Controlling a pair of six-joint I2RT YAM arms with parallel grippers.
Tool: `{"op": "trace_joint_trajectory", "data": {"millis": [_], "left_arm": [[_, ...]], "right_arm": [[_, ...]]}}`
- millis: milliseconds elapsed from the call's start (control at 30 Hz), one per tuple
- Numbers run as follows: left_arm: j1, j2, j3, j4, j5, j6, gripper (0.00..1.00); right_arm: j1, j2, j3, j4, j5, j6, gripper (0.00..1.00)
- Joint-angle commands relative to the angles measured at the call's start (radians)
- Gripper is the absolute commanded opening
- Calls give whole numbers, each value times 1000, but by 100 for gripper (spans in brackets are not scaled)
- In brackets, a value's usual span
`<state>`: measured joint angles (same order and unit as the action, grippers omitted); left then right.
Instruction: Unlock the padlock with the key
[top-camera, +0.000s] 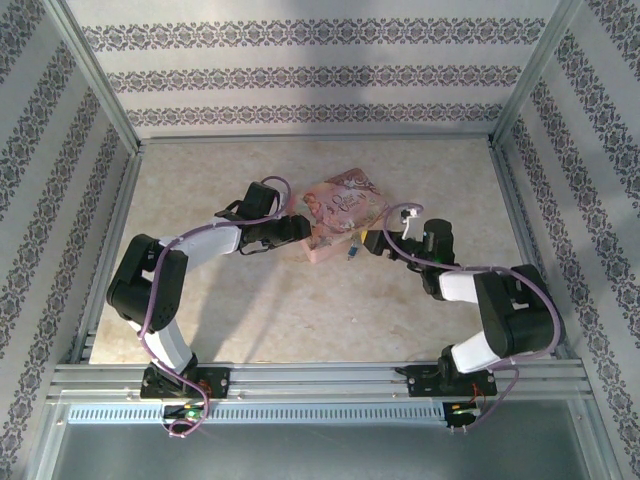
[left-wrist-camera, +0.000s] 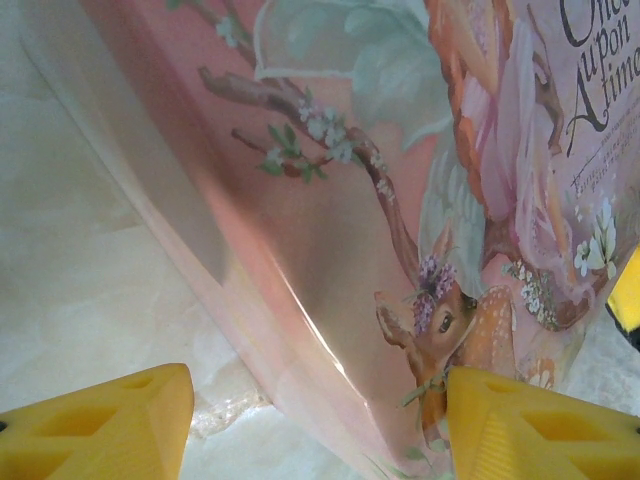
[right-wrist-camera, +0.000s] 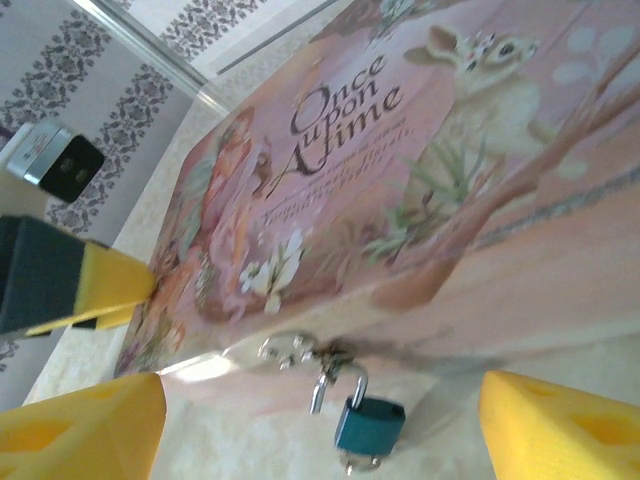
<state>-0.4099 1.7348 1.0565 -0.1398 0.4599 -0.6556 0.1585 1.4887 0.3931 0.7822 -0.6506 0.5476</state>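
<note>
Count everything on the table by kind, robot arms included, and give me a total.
Pink illustrated tin box: 1
Teal-blue padlock with silvery shackle: 1
Black-and-white robot arms: 2
Key in the padlock: 1
Total: 5

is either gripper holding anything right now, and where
Nothing is gripped. The right gripper stands open short of the padlock; the left gripper is open at the pink tin's corner.
</note>
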Motion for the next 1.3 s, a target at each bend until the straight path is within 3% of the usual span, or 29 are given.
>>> {"op": "trace_joint_trajectory", "data": {"millis": [0,133,367,1033,1267], "left_arm": [[8,8,-38,-92,-72,5,66],[8,7,-38,-91,-76,7,66],[8,7,-39,-82,-70,1,66],[8,0,-18,-114,-73,14,65],[8,0,-11,-122,-81,19,65]], "right_arm": [[-13,-51,-28,-7,-94,16,82],[-8,-23,-25,2,-158,56,87],[33,79,7,66,-150,80,87],[88,308,136,188,-157,117,81],[93,373,145,298,-207,164,74]]}}
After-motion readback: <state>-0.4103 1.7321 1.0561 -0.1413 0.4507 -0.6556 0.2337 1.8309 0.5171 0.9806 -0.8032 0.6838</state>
